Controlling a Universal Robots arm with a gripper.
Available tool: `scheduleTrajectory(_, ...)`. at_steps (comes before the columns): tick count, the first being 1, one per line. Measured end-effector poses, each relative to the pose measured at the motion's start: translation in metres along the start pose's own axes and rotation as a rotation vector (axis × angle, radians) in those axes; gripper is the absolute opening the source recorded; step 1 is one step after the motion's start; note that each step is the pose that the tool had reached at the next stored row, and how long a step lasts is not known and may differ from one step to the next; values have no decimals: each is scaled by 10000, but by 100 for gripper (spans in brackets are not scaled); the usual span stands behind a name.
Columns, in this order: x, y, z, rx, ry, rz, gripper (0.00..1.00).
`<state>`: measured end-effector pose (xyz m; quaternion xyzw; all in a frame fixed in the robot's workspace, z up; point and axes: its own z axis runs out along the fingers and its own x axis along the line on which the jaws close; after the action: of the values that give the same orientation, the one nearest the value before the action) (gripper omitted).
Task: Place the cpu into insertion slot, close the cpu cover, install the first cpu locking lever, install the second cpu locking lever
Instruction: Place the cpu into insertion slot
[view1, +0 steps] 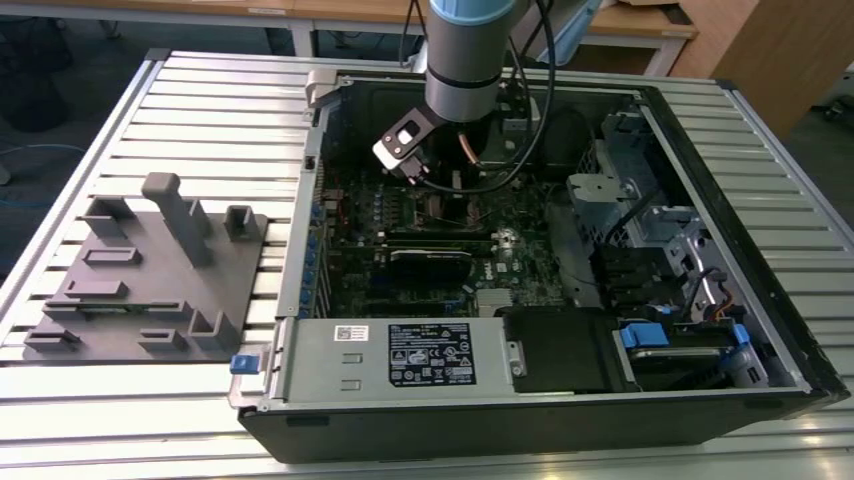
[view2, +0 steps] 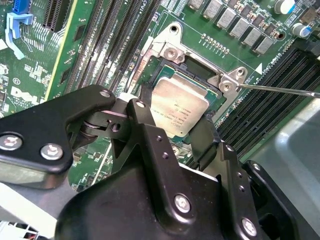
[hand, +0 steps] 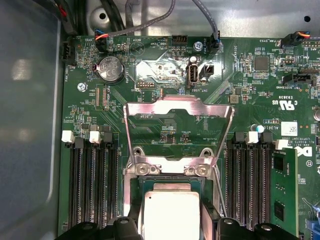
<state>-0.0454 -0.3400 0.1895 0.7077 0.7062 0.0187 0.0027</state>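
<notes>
Between memory slots (hand: 92, 185), tool (view2: 176, 112) over cpu (hand: 171, 210) (cover (hand: 145, 111) open)

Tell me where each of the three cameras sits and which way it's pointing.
Exterior view: off the arm, above, looking down into the open black computer case; the grey arm reaches into it.
First wrist view: on the wrist, facing the green motherboard and the open silvery cpu cover; the black gripper shows.
Second wrist view: on the wrist, angled across the gripper around the square silver-topped cpu.
Both wrist views share the cpu and gripper.
</notes>
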Motion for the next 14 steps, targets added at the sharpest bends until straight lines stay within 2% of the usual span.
scheduleTrajectory(3,3,2,6,-12,17,-1,55)
scheduleTrajectory(4,2,2,6,-10,15,0,60)
scheduleTrajectory(8,1,0,-6,-1,3,0,60)
scheduleTrajectory(14,2,3,-94,-2,2,1,60)
